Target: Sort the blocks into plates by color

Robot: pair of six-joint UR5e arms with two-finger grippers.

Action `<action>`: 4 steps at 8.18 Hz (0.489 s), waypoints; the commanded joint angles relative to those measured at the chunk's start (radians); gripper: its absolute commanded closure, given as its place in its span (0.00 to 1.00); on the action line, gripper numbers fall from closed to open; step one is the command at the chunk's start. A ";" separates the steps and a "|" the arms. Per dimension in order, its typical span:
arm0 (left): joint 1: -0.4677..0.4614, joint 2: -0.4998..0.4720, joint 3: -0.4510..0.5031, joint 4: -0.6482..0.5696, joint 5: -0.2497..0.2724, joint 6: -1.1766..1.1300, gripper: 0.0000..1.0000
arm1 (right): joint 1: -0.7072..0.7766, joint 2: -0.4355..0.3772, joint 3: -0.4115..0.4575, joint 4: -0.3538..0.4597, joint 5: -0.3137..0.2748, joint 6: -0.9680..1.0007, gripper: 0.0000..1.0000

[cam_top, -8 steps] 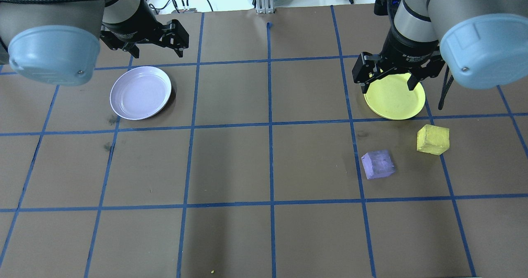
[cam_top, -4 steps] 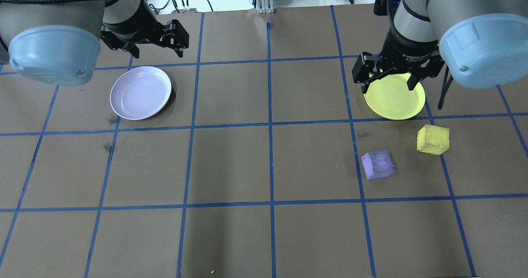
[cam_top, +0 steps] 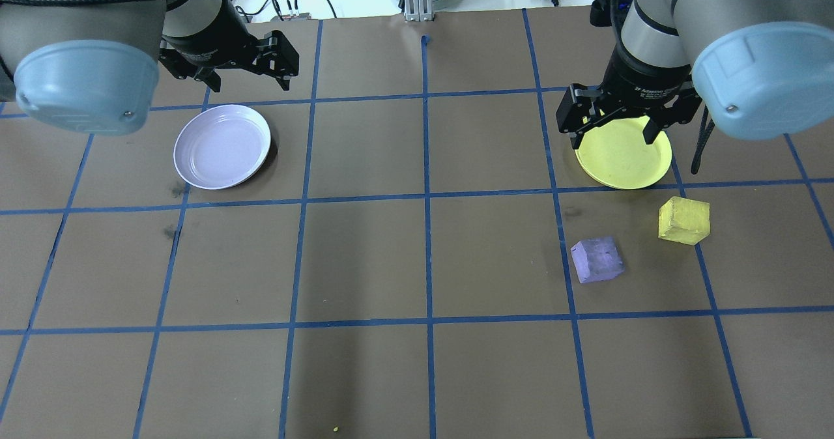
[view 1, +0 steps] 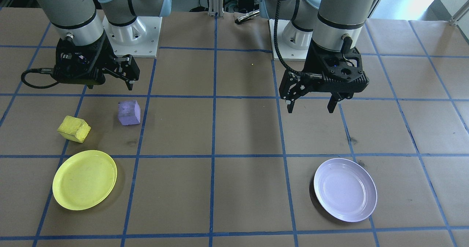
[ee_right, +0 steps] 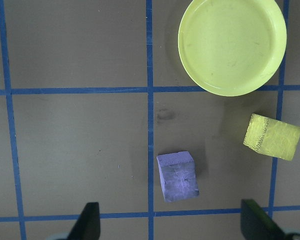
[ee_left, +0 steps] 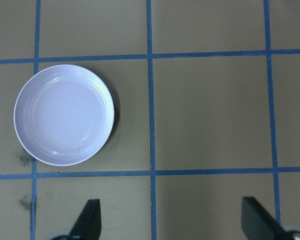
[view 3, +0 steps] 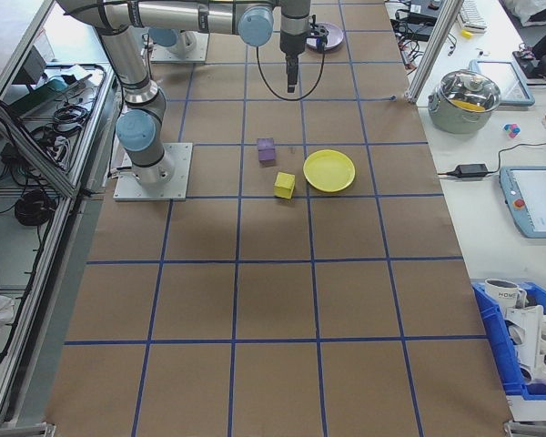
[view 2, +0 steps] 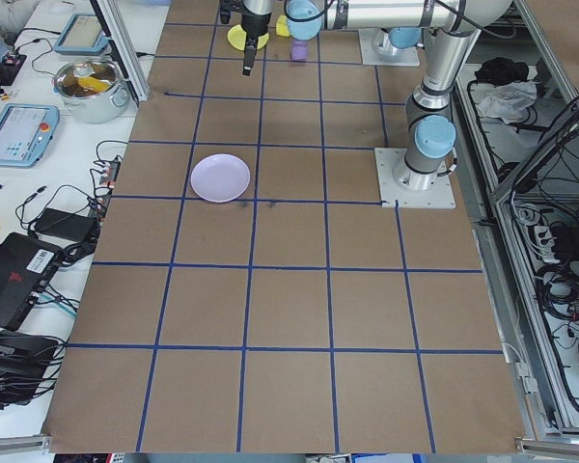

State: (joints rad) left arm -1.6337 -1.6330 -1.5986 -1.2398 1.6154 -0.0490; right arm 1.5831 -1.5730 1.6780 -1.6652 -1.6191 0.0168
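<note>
Both arms are hanging high above the table, nothing picked yet. R gripper (cam_top: 612,129) is hovering wide open and empty, jaws spread, sitting over the robot-side stretch near the blocks. In the right wrist view the purple block (ee_right: 177,176) is lying just ahead of the jaws, a bit right of centre between them, and turned slightly off the grid lines. The yellow block (ee_right: 272,136) is lying further out toward the right finger (ee_right: 257,224), also skewed, just short of the yellow plate (ee_right: 232,46). So the R arm is far nearer to both blocks — my read is it takes the first pick, needing a drop and a small wrist twist to square up.

L gripper (view 1: 311,102) is also wide open, holding nothing, with the lavender plate (ee_left: 64,114) ahead and left of it — well apart from the blocks.

Count: 2 blocks, 2 plates, both plates bare, blocks side by side but not touching.
</note>
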 commanded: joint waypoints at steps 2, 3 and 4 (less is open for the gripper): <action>0.000 -0.004 0.003 0.000 -0.002 -0.005 0.00 | 0.000 0.002 0.000 -0.002 0.001 -0.001 0.00; 0.000 -0.005 0.008 0.000 -0.003 -0.005 0.00 | 0.000 0.001 -0.001 -0.004 0.001 0.000 0.00; 0.000 -0.005 0.008 0.000 -0.003 -0.005 0.00 | 0.000 0.002 -0.001 -0.004 -0.001 -0.001 0.00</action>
State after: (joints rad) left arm -1.6337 -1.6371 -1.5935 -1.2395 1.6134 -0.0534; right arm 1.5831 -1.5717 1.6777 -1.6680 -1.6184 0.0163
